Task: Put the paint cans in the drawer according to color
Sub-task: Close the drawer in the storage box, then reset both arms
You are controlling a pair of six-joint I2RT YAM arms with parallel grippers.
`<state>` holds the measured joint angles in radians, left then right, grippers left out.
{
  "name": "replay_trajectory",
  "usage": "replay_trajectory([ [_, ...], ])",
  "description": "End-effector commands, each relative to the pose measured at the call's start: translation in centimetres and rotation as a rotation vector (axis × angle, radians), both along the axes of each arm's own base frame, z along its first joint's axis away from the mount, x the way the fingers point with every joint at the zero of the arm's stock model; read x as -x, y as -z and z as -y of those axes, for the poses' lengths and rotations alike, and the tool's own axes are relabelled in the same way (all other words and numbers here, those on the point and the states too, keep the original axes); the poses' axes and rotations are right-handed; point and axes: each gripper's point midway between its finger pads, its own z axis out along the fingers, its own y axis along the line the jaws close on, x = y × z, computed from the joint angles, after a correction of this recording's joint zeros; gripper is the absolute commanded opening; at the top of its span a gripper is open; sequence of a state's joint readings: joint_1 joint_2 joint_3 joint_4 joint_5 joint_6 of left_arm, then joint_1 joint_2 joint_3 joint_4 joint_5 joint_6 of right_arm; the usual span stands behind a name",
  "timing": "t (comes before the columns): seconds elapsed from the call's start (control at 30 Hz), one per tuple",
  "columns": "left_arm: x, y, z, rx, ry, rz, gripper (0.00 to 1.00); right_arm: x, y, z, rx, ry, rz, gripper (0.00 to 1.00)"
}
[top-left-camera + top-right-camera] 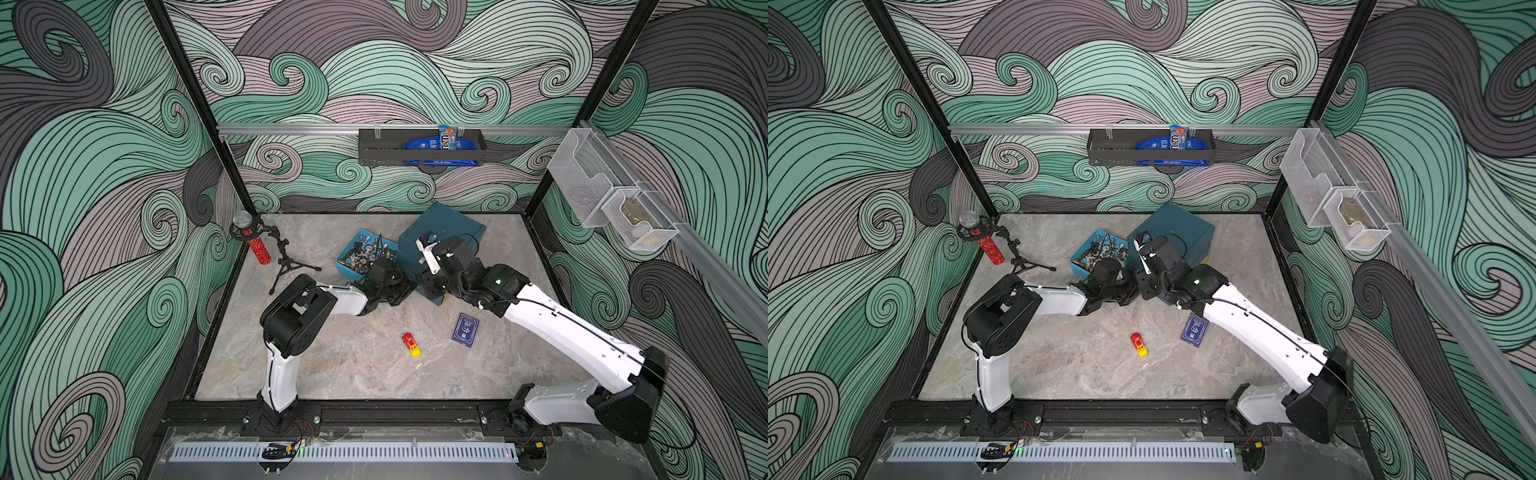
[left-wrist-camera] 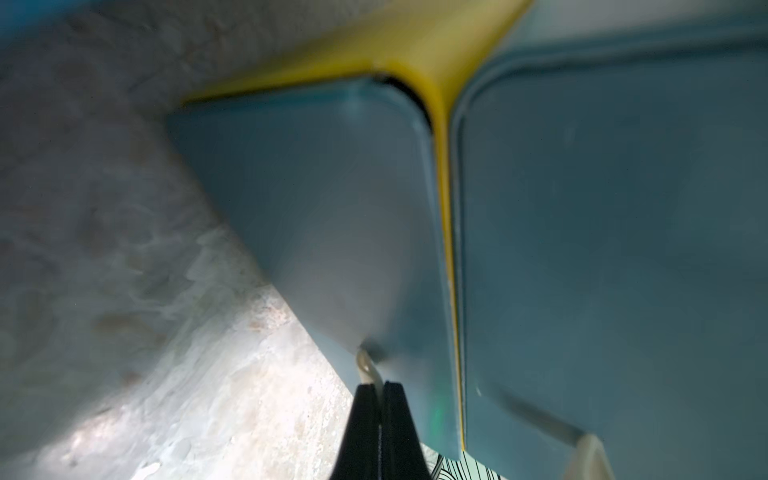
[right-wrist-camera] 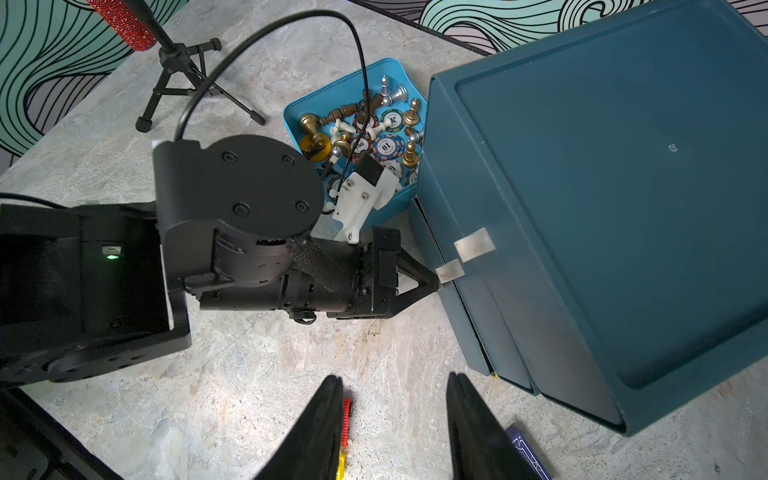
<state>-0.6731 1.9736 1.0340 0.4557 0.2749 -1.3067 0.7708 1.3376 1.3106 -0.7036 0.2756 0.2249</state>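
The drawer (image 3: 582, 187) sits toward the back of the desk (image 1: 332, 365), turned at an angle, its side just beside the light blue tray (image 3: 299, 108) of chess pieces and chips. No paint cans show in any view (they may be inside or hidden by the arms; I cannot tell).

The left end effector (image 3: 436, 282) is closed on a white pull tab (image 3: 451, 270) on the unit's front. The right end effector (image 3: 394, 377) hangs above the desk with its jaws apart and nothing between them, and the toy car (image 1: 411, 345) lies below it.

The likely risk is the thin tab slipping from the pinch. The other is the whole unit sliding along instead of the drawer opening, since nothing braces it.
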Motion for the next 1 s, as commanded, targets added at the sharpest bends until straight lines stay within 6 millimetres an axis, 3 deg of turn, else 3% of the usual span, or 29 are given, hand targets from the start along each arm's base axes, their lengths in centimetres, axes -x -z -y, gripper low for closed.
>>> replay_trajectory([
  [0.0, -1.8, -1.1, 0.7, -0.006, -0.017, 0.067, 0.02, 0.3, -0.5, 0.3, -0.027, 0.006, -0.002, 0.44],
  [0.07, -2.1, -1.1, 0.8, -0.009, -0.017, 0.066, 0.05, 0.3, -0.6, 0.3, -0.028, 0.004, -0.001, 0.45],
  [0.17, -2.0, -1.0, 0.7, -0.02, -0.018, 0.061, 0.25, 0.3, -0.6, 0.3, -0.027, 0.005, -0.002, 0.46],
  [0.3, -1.4, -1.2, -0.1, -0.043, -0.027, 0.052, 0.38, 0.3, -0.4, 0.4, -0.028, 0.011, -0.006, 0.51],
  [0.43, -0.1, -2.0, -1.2, -0.047, -0.033, 0.048, 0.49, 0.1, -0.6, 0.8, -0.047, 0.042, -0.006, 0.63],
  [0.53, 1.0, -4.5, -2.4, -0.036, -0.034, 0.085, 0.63, -0.5, -2.1, 1.7, -0.08, 0.095, 0.027, 0.76],
  [0.57, 1.5, -5.4, -2.9, -0.038, -0.032, 0.1, 0.72, -0.9, -2.8, 2.4, -0.098, 0.129, 0.04, 0.82],
  [0.6, 1.9, -6.2, -3.4, -0.036, -0.032, 0.111, 0.75, -1.2, -3.3, 3.0, -0.115, 0.159, 0.051, 0.99],
  [0.63, 2.4, -7.3, -4.0, -0.029, -0.031, 0.132, 0.93, -1.6, -3.9, 4.0, -0.134, 0.205, 0.063, 1.0],
  [0.67, 2.9, -8.1, -4.8, -0.031, -0.032, 0.148, 0.99, -2.0, -4.3, 5.2, -0.154, 0.256, 0.072, 1.0],
  [0.83, 4.1, -13.9, -10.3, -0.116, -0.08, 0.299, 0.99, -4.3, -5.2, 13.0, -0.309, 0.518, 0.072, 1.0],
  [0.97, 4.7, -18.3, -14.1, -0.259, -0.143, 0.457, 0.99, -4.3, -6.2, 18.4, -0.34, 0.7, 0.159, 1.0],
])
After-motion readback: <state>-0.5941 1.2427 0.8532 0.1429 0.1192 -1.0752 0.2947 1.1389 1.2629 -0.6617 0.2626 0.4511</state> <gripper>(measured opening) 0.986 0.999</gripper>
